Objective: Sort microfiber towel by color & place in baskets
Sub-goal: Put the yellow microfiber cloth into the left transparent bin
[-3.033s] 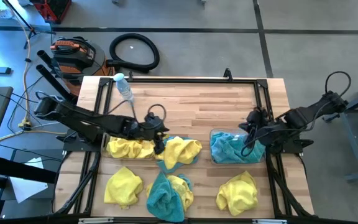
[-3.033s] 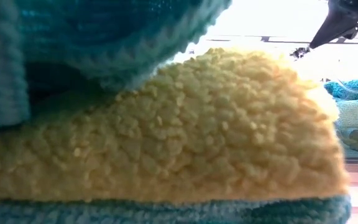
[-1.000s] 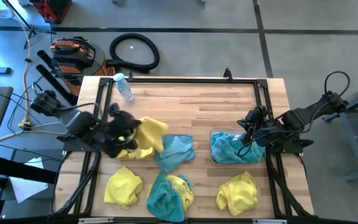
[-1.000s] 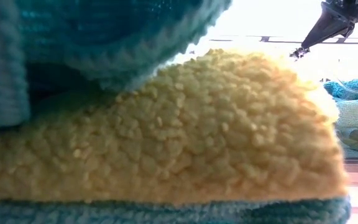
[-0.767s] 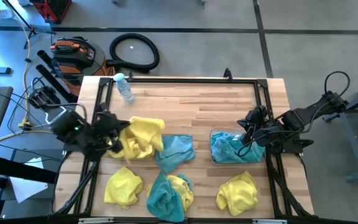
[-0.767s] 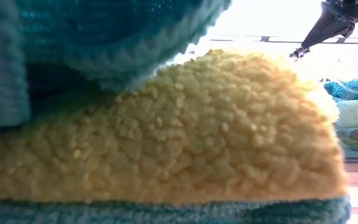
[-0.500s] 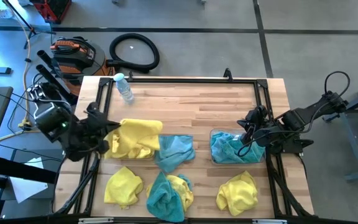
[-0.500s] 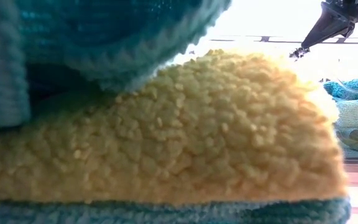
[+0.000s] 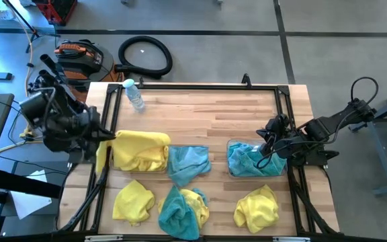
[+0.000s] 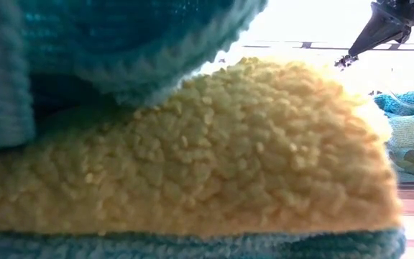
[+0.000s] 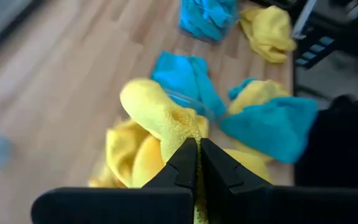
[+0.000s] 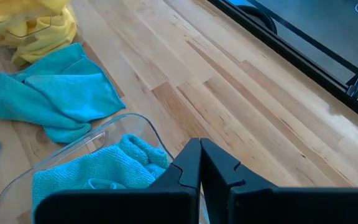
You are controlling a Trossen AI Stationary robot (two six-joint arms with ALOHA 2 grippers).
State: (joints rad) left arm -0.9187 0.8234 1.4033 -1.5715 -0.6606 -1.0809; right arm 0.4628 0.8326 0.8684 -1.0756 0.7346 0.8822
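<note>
My left gripper is at the table's left edge, shut on a yellow microfiber towel. That towel stretches toward the right over a heap of yellow towels in the left basket. A teal towel lies flat beside the heap. My right gripper hangs shut over the right basket, which holds teal towels. Loose towels, yellow and teal, lie near the front edge. My left gripper pinches a gathered part of the yellow towel between its two fingers, slanting down from the table's left side. The towel runs from the fingers across the yellow heap, and a short strip hangs below them. Whether one layer or several does not show.
A clear water bottle lies at the far left of the table. Bare wood stretches across the far half. A black frame rail runs round the table. In the low view a yellow-and-teal pile fills the picture.
My left gripper has closed on the yellow towel and swung toward the table's left edge, turning as it went. The towel has been drawn leftward over the yellow heap and off the teal towel, and now lies spread across the heap. My right gripper has kept still.
</note>
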